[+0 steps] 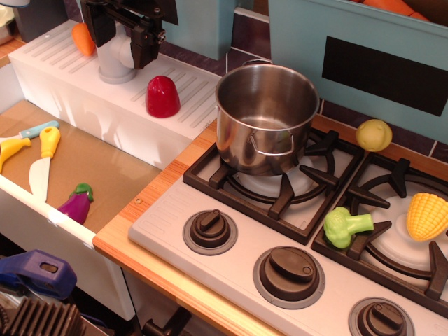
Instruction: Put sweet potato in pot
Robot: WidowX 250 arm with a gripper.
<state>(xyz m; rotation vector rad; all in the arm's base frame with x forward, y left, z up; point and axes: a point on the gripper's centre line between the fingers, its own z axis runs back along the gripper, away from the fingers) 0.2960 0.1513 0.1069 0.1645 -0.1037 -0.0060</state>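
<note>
While the potato (162, 96) sits untouched on the white ridged shelf (63, 59), the pot (264, 119) waits empty on the stove.

Red and glossy, the potato stands on its flat base just left of the pot, apart from it and a level above the burner grate (280, 183) the pot rests on. The gripper (133, 38) hangs above and to the left of the potato, not touching it; its fingers are apart. Risks, as I judge them: the smooth domed shape could squirt out of a pinch set too high, a low carry could knock the rim and shift the pot, and the orange carrot (83, 38) just beyond the gripper could be caught by mistake.
</note>
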